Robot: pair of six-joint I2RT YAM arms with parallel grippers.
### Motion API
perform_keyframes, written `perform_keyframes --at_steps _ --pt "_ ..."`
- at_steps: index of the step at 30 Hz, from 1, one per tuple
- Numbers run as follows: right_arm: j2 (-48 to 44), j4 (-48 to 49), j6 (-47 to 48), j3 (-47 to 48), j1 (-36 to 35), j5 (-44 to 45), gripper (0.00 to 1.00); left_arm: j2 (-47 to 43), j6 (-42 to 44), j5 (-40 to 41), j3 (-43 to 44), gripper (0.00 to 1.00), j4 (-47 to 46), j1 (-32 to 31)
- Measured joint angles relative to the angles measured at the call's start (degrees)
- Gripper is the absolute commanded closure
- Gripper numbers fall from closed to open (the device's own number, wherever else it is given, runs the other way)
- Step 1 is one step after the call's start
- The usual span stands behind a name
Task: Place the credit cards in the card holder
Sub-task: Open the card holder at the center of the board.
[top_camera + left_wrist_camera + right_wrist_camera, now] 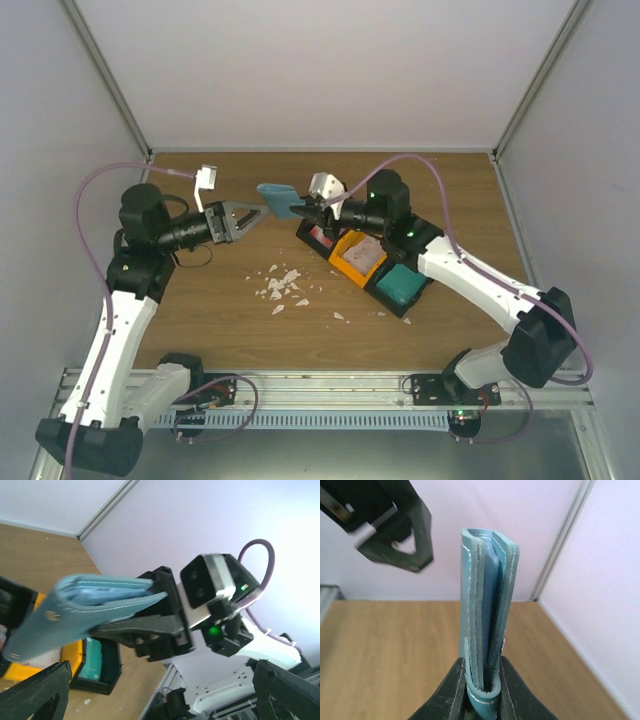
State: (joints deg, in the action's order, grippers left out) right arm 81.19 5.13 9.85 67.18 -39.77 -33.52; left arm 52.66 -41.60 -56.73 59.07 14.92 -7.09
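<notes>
Two pincers meet above the bench [200, 310], near the middle of its far edge. The folded card holder [276, 198] is clamped at one end by the right pincer [298, 207] and held clear of the bench. The left pincer [252, 218] is spread wide and empty, just beside it. The cards [321, 236] appear to lie in the tray [372, 282] toward the right edge. One flap alone should be taken, shallowly and squarely, so the pockets are exposed without the holder being dragged loose.
</notes>
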Motion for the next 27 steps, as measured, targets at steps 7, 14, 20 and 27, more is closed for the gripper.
perform_keyframes --at_steps 7,14,20,27 --pt "0.50 13.22 22.93 -8.37 -5.29 12.48 1.00 2.16 -3.50 -0.98 1.95 0.01 5.97 0.66" --pt "0.52 27.32 40.06 -15.30 -9.62 20.13 0.99 5.16 -7.39 -2.01 1.86 0.01 9.84 4.39" --pt "2.10 38.93 51.69 -17.68 -15.26 25.18 0.99 8.17 -11.34 -4.50 1.86 0.16 8.44 5.18" --pt "4.66 45.77 60.08 -18.93 -16.70 28.57 0.98 9.22 -12.00 -6.75 1.75 0.63 8.09 5.25"
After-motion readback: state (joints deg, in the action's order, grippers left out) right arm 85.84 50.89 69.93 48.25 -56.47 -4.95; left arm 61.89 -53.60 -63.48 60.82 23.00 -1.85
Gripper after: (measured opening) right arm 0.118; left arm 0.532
